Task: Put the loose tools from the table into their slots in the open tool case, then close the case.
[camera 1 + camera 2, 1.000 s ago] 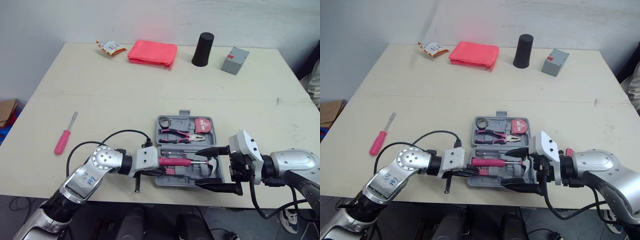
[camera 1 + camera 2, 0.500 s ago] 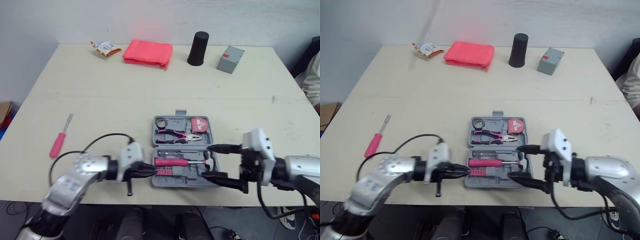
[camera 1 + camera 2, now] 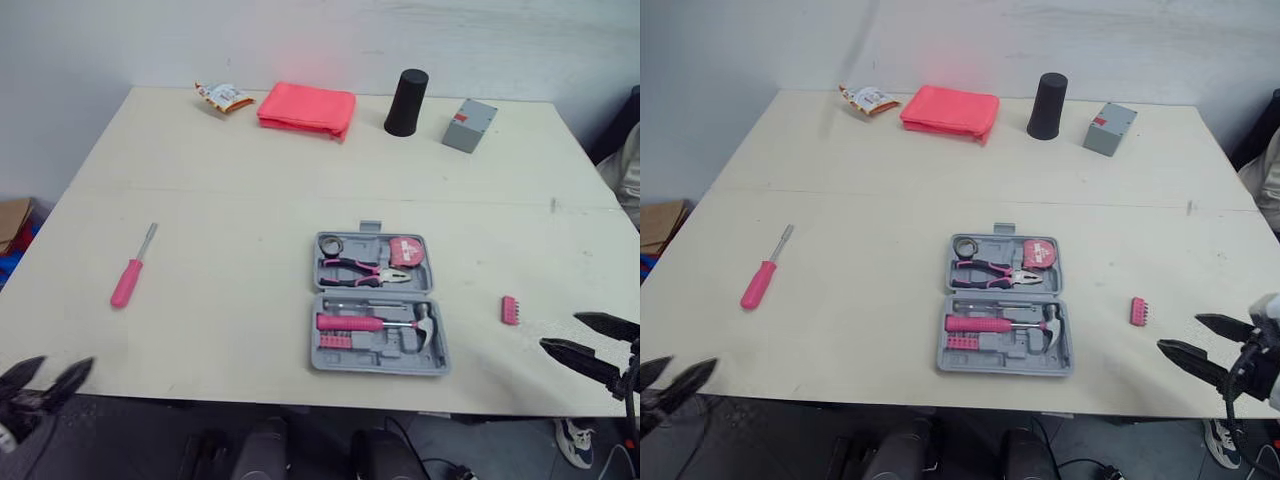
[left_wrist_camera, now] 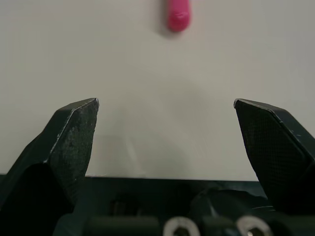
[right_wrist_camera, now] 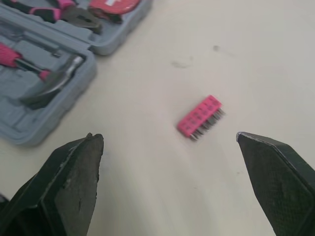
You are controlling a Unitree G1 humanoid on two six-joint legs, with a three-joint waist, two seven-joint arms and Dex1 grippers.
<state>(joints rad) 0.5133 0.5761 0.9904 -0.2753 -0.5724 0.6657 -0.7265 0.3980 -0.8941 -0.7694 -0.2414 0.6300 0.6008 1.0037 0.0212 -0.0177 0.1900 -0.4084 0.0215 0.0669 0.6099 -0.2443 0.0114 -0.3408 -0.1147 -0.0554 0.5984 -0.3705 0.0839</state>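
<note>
Case (image 3: 378, 320): open, front-centre of worktop (image 3: 230, 190). Screwdriver (image 3: 130, 268): loose, well left. Bit strip (image 3: 511, 309): loose, right of case. Left gripper (image 3: 45, 378) blurred, right gripper (image 3: 562, 333) part cut off: both wide open, empty. Beige worktop, white wall.

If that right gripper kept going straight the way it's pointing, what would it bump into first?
Probably the pink bit holder on the table: it lies straight ahead of the open right gripper. Depth is hard to judge; the tool case sits farther on, to one side.
</note>
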